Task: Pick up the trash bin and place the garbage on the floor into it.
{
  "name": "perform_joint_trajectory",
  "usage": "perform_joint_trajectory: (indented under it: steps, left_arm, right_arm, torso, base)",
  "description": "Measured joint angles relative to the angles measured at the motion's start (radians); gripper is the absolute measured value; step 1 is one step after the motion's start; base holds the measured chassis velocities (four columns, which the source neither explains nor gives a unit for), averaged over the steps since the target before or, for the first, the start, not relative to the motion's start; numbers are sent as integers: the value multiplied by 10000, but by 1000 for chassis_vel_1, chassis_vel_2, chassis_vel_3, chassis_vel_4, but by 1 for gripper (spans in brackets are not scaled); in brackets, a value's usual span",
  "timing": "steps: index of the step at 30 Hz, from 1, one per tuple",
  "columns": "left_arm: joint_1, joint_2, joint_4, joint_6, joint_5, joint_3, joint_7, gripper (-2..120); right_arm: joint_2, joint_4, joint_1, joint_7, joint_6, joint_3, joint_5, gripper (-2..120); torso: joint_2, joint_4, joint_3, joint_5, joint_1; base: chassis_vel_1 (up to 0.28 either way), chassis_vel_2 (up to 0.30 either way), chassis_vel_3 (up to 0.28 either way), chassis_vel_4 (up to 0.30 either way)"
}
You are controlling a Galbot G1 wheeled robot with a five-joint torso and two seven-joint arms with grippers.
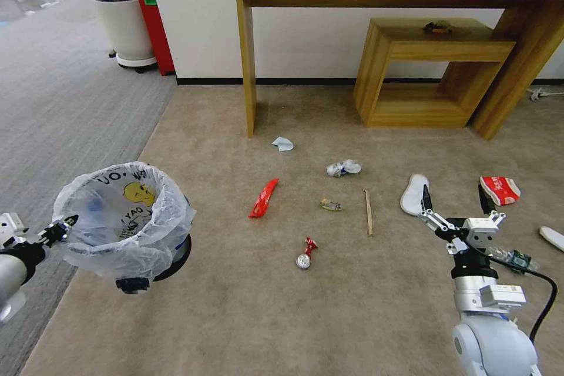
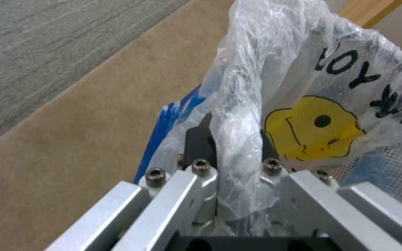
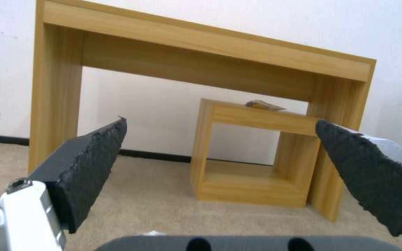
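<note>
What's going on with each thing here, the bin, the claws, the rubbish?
trash bin: lifted, held by its rim.
left gripper: shut on the bin's bagged rim.
right gripper: open, empty, above the floor.
garbage: scattered on the carpet.

The trash bin's white plastic bag (image 2: 350,104) bears black letters, partly readable as "YO" and "NK", above a yellow smiley figure.
</note>
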State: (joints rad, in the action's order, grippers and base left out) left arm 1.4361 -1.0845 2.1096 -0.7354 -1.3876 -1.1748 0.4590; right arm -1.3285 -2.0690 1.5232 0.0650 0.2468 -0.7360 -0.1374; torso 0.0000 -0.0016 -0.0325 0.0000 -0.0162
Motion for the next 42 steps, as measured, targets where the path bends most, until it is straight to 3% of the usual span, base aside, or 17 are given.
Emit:
perform_joint_trajectory:
  steps: [42]
  left_arm:
    - [51, -24, 65, 0, -18, -83, -15, 3]
  right_arm:
    - [-18, -50, 44, 33, 36, 0, -13, 100]
  torso:
    - [0, 0, 0, 0, -1]
  base:
    - [-101, 107, 100, -95]
